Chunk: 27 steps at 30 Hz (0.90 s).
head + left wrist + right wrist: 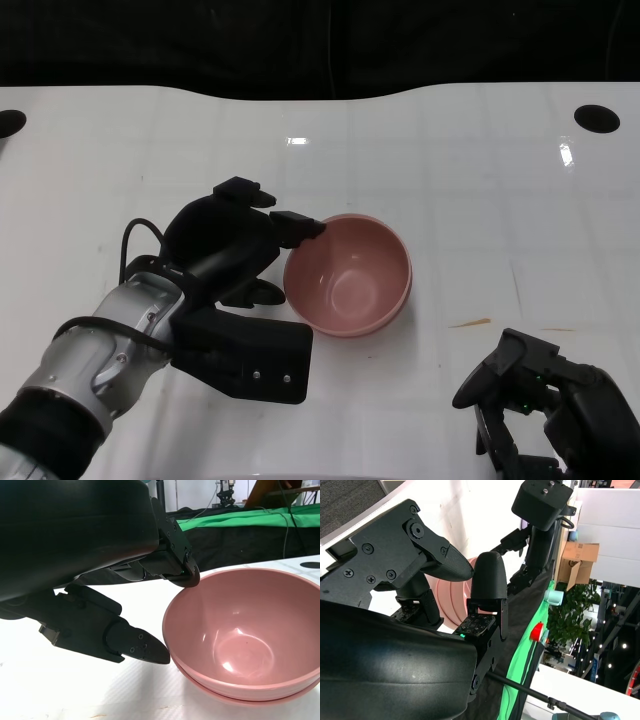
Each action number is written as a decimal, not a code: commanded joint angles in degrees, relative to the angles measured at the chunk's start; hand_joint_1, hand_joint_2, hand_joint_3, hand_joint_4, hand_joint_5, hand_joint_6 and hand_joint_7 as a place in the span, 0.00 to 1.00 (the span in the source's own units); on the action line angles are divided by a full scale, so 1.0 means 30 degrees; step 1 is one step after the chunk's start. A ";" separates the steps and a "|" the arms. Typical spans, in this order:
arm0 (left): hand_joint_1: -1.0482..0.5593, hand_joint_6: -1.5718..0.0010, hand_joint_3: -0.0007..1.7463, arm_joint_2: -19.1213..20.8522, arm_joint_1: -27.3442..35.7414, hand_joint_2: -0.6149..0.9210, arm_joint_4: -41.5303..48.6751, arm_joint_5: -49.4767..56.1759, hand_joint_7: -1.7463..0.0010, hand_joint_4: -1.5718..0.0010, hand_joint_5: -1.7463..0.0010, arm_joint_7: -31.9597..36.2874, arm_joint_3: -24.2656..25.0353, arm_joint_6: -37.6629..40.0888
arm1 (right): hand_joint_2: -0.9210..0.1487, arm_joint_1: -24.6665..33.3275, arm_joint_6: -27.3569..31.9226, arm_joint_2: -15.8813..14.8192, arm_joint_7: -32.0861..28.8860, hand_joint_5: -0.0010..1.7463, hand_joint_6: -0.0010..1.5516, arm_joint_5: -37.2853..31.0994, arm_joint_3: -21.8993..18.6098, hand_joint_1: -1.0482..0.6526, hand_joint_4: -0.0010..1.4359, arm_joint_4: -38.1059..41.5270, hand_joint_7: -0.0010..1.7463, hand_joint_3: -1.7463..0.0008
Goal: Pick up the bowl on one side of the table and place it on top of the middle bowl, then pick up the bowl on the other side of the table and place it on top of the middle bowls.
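The left hand (232, 245) reaches forward from the lower left on a silver forearm (95, 365) — a black cable loops beside the wrist. Its fingers (135, 647) are spread; one fingertip meets the rim of the pink bowl (350, 275), and another lies low beside the bowl's outer wall, but it does not hold the bowl yet. The right hand (540, 400) sits low at the lower right, above the worktop (470, 180) — its fingers (487, 580) are curled inward and hold nothing.
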 commanded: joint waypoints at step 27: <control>0.40 0.74 0.01 -0.0319 -0.1143 1.00 0.0596 0.0331 1.00 0.92 0.70 -0.0954 -0.0399 0.1387 | 0.40 0.0218 0.0017 -0.0041 -0.0066 0.98 0.48 0.0096 -0.0182 0.52 0.53 -0.0119 0.78 0.29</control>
